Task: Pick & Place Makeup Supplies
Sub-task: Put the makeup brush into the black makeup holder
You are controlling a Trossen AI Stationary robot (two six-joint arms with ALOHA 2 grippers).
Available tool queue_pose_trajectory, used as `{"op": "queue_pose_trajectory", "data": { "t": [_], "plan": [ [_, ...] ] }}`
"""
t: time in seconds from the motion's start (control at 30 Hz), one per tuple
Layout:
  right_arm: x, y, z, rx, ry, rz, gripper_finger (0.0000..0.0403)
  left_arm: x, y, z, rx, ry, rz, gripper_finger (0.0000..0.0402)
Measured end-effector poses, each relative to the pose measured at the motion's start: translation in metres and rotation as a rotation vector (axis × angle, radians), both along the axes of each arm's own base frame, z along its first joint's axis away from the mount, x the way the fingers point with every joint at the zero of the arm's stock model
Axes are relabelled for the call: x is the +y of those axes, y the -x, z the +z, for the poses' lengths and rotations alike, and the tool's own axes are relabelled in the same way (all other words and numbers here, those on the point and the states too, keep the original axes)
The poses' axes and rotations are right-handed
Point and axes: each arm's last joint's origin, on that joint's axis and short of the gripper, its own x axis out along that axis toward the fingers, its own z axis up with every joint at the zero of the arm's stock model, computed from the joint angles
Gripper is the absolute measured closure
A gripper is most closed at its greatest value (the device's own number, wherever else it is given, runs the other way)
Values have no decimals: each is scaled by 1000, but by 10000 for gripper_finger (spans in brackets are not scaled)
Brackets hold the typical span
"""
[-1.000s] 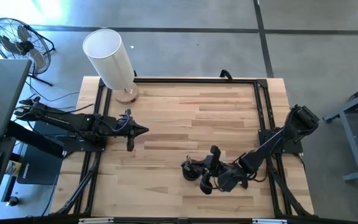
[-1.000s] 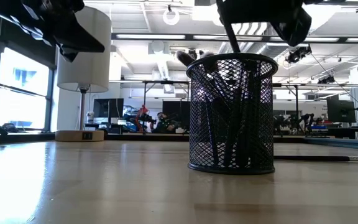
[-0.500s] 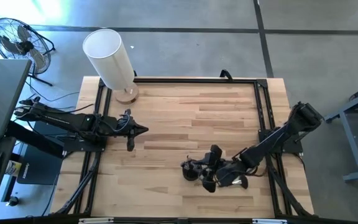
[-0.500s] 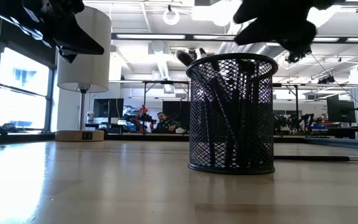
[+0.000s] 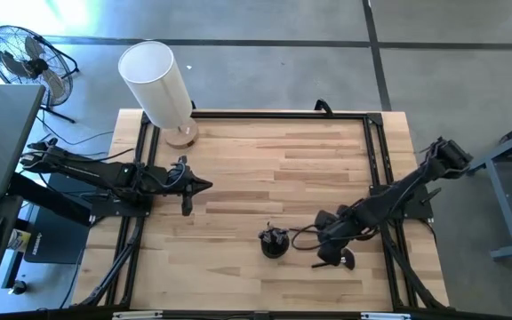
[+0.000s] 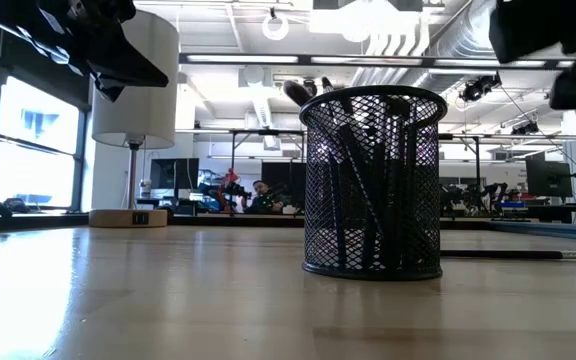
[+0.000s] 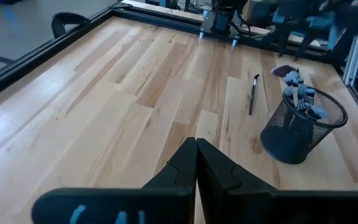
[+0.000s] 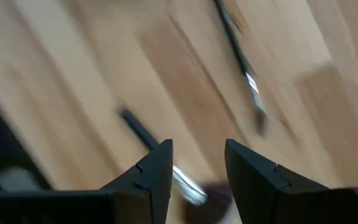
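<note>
A black mesh cup stands near the table's front edge. Several makeup brushes stand inside it, their heads above the rim. One dark brush lies flat on the wood beside the cup. My right gripper hovers to the right of the cup, open. Below it two slim brushes lie on the table, one with a silver ferrule and another. My left gripper waits shut at the table's left, holding nothing.
A big white cylinder on a wooden foot stands at the far left corner. Black frame rails run along the table's left, far and right sides. Bare wood lies between the two arms.
My right gripper has gone from above the cup toward the table's right edge. The brush that reached from it down into the cup a second ago now leans inside the cup with the others, let go.
</note>
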Motion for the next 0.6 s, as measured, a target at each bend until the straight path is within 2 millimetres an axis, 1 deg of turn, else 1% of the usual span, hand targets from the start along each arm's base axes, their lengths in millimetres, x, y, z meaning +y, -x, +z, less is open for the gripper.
{"op": "queue_pose_trajectory", "data": {
  "t": [0.1,0.23,0.33,0.47,0.6],
  "plan": [
    [-2,1,-9,71,43,67,264,0,0,0,-3,14,7,401],
    [-3,-6,-22,108,81,147,264,0,0,0,-6,30,19,401],
    [-5,-10,-36,154,96,198,268,0,0,0,-8,29,26,401],
    [-12,-13,-57,207,99,213,284,1,0,0,-10,26,37,401],
    [-22,-11,-71,230,93,203,300,1,0,0,-11,26,37,401]
  ]
}}
